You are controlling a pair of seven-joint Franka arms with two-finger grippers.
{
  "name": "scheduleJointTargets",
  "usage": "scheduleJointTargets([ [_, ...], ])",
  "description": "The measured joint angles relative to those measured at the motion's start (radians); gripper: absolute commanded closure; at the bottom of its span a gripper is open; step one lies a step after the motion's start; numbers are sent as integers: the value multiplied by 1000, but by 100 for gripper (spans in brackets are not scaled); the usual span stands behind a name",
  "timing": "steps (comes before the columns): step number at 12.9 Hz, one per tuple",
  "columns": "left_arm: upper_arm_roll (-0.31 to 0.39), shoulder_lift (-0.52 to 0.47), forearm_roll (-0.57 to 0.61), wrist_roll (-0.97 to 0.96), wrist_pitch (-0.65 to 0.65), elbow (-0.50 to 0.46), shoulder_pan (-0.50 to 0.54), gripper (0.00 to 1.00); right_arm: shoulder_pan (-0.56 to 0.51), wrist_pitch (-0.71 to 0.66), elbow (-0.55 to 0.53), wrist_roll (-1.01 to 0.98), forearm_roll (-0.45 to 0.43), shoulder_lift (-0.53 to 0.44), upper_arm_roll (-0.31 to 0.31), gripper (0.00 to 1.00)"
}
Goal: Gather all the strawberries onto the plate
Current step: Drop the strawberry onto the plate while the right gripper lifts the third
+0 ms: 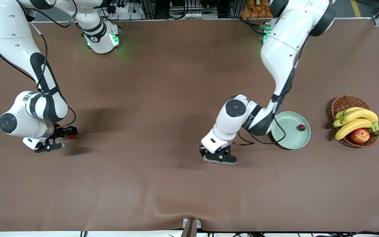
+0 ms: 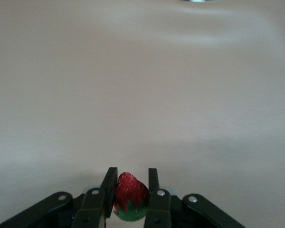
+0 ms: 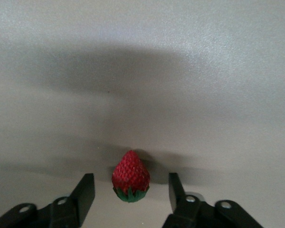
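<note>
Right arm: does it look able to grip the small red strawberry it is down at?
Probably yes. The right gripper is low at the right arm's end of the table, its open fingers flanking the small red strawberry with gaps on both sides; nothing blocks them from closing.

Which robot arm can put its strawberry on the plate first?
Probably the left. The left gripper is shut on a strawberry beside the plate. The right gripper is open around its strawberry, at the right arm's end of the table.

One strawberry [image 1: 301, 127] lies in the plate [image 1: 290, 141], right of frame centre; a fruit basket [image 1: 344, 102] sits at the right edge; another strawberry [image 1: 72, 135] rests on the counter [image 1: 163, 85], left side.
</note>
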Motion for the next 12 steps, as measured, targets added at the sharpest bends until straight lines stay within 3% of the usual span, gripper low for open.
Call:
scheduleJointTargets([
  [2, -1, -83, 0, 63, -3, -128, 61, 100, 0, 0, 0, 0, 2, 1, 1, 100],
  [7, -2, -246, 0, 120, -48, -381, 205, 100, 1, 5, 3, 0, 2, 0, 5, 100],
  [12, -2, -372, 0, 138, -354, -432, 276, 100, 104, 12, 79, -1, 2, -35, 23, 100],
])
